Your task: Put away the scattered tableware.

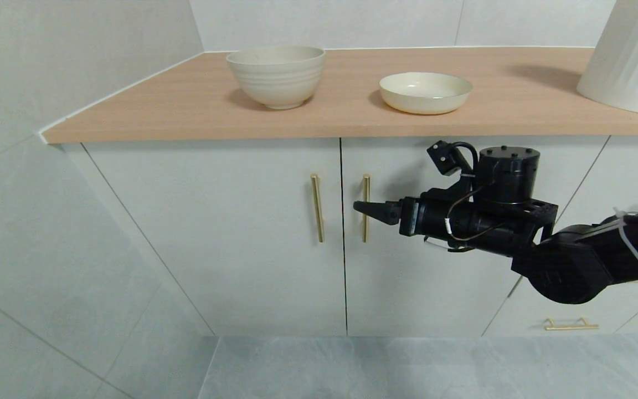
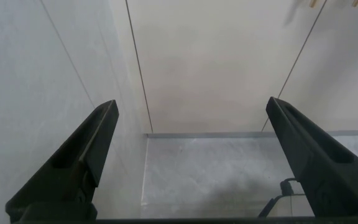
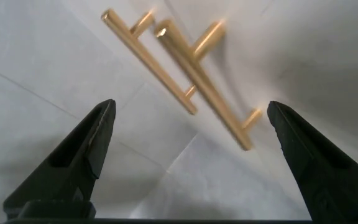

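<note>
Closest in, the left end effector (image 2: 191, 118) hangs low with its fingers spread wide, facing the foot of a pale cabinet door and the grey floor (image 2: 229, 180) below it.

Farther forward, the right end effector (image 1: 361, 207) is stretched sideways along the cabinet front, its tip at the middle of the right door's handle (image 1: 365, 208). Its fingers are spread and hold nothing. From its wrist, both brass bars lie in the gap ahead of them. I cannot tell whether a finger touches the handle.

The left door's handle (image 1: 317, 208) stands upright just beside it, across the seam between the left door (image 1: 214, 233) and the right door (image 1: 424, 277); both doors are shut. A small brass drawer pull (image 1: 571, 324) sits low on the right.

Above the doors runs the wooden table (image 1: 186, 111). On it stands a deep bowl (image 1: 276, 75), upright, over the left door. A shallow dish (image 1: 425, 92) sits apart from it to the right. A white ribbed vessel (image 1: 629, 55) stands at the far right, before the tiled wall (image 1: 324, 22).
</note>
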### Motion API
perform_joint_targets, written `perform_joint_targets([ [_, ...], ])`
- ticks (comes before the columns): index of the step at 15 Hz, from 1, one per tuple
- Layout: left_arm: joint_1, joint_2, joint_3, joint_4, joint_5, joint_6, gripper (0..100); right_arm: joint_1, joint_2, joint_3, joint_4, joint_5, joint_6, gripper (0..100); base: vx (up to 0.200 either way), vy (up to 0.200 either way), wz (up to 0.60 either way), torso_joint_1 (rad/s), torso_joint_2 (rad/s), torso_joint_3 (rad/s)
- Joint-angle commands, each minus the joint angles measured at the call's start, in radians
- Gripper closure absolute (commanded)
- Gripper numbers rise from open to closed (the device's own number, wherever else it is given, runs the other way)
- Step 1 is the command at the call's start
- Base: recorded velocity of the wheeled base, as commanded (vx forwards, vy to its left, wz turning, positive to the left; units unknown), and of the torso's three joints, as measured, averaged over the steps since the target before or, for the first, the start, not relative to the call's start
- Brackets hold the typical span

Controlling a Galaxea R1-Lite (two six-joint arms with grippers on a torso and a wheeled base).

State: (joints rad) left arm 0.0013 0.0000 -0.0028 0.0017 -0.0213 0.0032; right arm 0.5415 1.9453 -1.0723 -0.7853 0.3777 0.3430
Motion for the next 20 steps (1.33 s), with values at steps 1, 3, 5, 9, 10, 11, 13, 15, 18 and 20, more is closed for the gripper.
perform_joint_targets([
  [1, 0.0, 0.0, 0.0, 0.0, 0.0, 0.0, 0, 0.017, 0.023, -0.009, -0.002, 0.0, 0.013, 0, 0.0, 0.0, 0.0, 0.0, 0.0, 0.0],
  [3, 0.0, 0.0, 0.0, 0.0, 0.0, 0.0, 0, 0.04, 0.049, -0.009, -0.061, -0.006, 0.042, 0, 0.0, 0.0, 0.0, 0.0, 0.0, 0.0],
  [5, 0.0, 0.0, 0.0, 0.0, 0.0, 0.0, 0, 0.057, 0.081, -0.009, -0.12, -0.034, 0.057, 0, 0.0, 0.0, 0.0, 0.0, 0.0, 0.0],
  [9, 0.0, 0.0, 0.0, 0.0, 0.0, 0.0, 0, 0.075, 0.11, -0.018, -0.141, -0.06, 0.06, 0, 0.0, 0.0, 0.0, 0.0, 0.0, 0.0],
  [10, 0.0, 0.0, 0.0, 0.0, 0.0, 0.0, 0, 0.083, 0.109, -0.015, -0.143, -0.06, 0.062, 0, 0.0, 0.0, 0.0, 0.0, 0.0, 0.0],
  [11, 0.0, 0.0, 0.0, 0.0, 0.0, 0.0, 0, 0.089, 0.107, -0.012, -0.143, -0.06, 0.067, 0, 0.0, 0.0, 0.0, 0.0, 0.0, 0.0],
  [13, 0.0, 0.0, 0.0, 0.0, 0.0, 0.0, 0, 0.091, 0.103, -0.012, -0.143, -0.06, 0.085, 0, 0.0, 0.0, 0.0, 0.0, 0.0, 0.0],
  [15, 0.0, 0.0, 0.0, 0.0, 0.0, 0.0, 0, 0.091, 0.078, 0.006, -0.143, -0.052, 0.11, 0, 0.0, 0.0, 0.0, 0.0, 0.0, 0.0],
  [18, 0.0, 0.0, 0.0, 0.0, 0.0, 0.0, 0, 0.11, 0.037, 0.042, -0.137, -0.033, 0.11, 0, 0.0, 0.0, 0.0, 0.0, 0.0, 0.0],
  [20, 0.0, 0.0, 0.0, 0.0, 0.0, 0.0, 0, 0.121, -0.005, 0.086, -0.135, 0.015, 0.11, 0, 0.0, 0.0, 0.0, 0.0, 0.0, 0.0],
])
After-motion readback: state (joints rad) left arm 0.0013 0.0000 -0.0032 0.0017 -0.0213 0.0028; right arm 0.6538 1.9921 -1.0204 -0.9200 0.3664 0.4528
